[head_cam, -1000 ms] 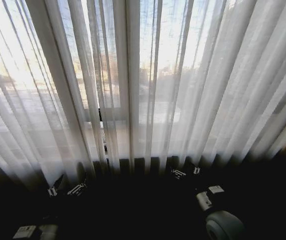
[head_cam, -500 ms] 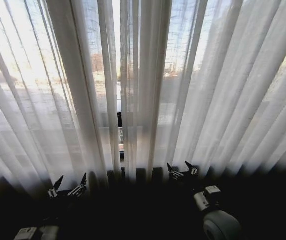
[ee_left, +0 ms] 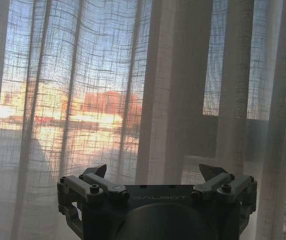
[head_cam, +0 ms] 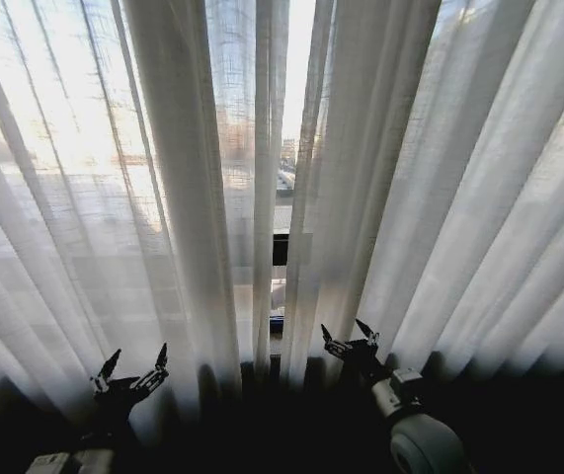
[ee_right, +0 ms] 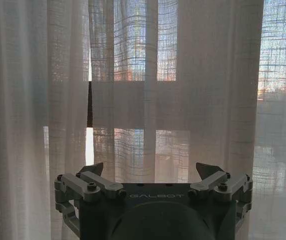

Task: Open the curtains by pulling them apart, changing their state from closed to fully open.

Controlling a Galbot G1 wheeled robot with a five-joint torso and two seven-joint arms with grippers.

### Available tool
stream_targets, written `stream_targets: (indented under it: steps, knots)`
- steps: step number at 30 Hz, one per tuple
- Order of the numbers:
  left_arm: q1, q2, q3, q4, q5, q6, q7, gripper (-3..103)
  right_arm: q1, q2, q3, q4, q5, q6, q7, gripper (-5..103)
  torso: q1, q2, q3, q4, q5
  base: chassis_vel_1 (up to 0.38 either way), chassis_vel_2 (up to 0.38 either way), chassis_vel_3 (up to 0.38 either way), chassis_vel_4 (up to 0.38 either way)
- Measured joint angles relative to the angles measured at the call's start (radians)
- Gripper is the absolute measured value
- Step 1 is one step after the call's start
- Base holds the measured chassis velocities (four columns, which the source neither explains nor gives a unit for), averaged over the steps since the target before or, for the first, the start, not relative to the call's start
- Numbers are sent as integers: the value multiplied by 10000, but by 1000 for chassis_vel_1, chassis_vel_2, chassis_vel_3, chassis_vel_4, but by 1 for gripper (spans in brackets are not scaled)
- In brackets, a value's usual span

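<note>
The curtains hang closed across the window as two sheer white pleated panels, the left panel (head_cam: 178, 197) and the right panel (head_cam: 390, 188). They meet at a narrow slit (head_cam: 283, 168) near the middle. My left gripper (head_cam: 130, 367) is open, low in front of the left panel's hem and holding nothing. My right gripper (head_cam: 347, 339) is open just right of the slit, close to the right panel's inner edge. In the left wrist view the left gripper (ee_left: 153, 172) faces pleated fabric (ee_left: 173, 90). In the right wrist view the right gripper (ee_right: 150, 169) faces the fabric (ee_right: 208, 80), with the slit (ee_right: 88, 140) off to one side.
A dark window frame bar (head_cam: 280, 249) shows through the slit, with buildings outside beyond it. Below the hems the floor area is dark. My right arm's round wrist joint (head_cam: 422, 446) sits low at the right.
The whole head view has shifted, so the camera has moved nearer the curtains. Both open grippers now stand out higher against the hems. The slit between the panels shows more plainly.
</note>
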Motion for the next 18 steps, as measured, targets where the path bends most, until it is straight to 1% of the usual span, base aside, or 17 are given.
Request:
stream_targets:
  steps: [5, 8, 10, 11, 13, 17, 18]
  knots:
    - [20, -31, 3, 5, 81, -4, 4, 100, 653, -28, -264, -528, 309, -8, 72, 100, -9, 2, -3, 1, 11, -14, -21, 15, -10]
    - [32, -7, -49, -71, 221, 0, -5, 100, 1517, -7, -698, -1237, 836, -74, 172, 100, -17, 6, -5, -2, 7, -16, -65, 0, 71]
    - [64, -16, -110, -155, 337, 20, -29, 100, 2105, 140, -1026, -1711, 1047, -157, 199, 100, -16, 6, -5, 0, 6, 0, 0, 0, 0]
    - [64, -16, -110, -155, 337, 20, -29, 100, 2105, 140, -1026, -1711, 1047, -157, 199, 100, -16, 6, -5, 0, 6, 0, 0, 0, 0]
    - [65, -51, -119, -188, 460, 38, -52, 100, 2563, 304, -1339, -2030, 1172, -291, 197, 100, -12, 4, -3, 2, -2, 0, 0, 0, 0]
    - [90, -84, -95, -266, 618, 47, -63, 100, 3205, 549, -1715, -2593, 1184, -329, 195, 100, -6, 2, -1, 3, 1, 0, 0, 0, 0]
    - [114, -112, -85, -344, 661, 57, -68, 100, 3575, 694, -1824, -2936, 1163, -329, 192, 100, -6, 2, -1, 2, 1, 0, 0, 0, 0]
